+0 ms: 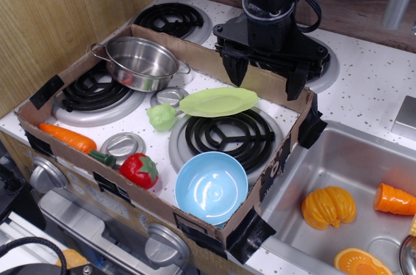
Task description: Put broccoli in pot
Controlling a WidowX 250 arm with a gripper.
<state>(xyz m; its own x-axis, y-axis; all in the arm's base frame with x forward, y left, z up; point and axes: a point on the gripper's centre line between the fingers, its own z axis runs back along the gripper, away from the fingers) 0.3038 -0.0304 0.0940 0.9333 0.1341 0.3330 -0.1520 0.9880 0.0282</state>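
Note:
The broccoli is a small pale-green lumpy toy lying on the stove top, just left of a flat light-green plate. The pot is a shiny steel round pot with wire loop handles, resting at the edge of the front left burner, empty as far as I can see. My gripper hangs open and empty above the cardboard wall at the back right, its two black fingers spread wide. It is well to the right of the broccoli and pot.
A cardboard wall fences the stove top. Inside are a light-blue bowl, a red strawberry and a carrot. The sink at right holds orange toy foods.

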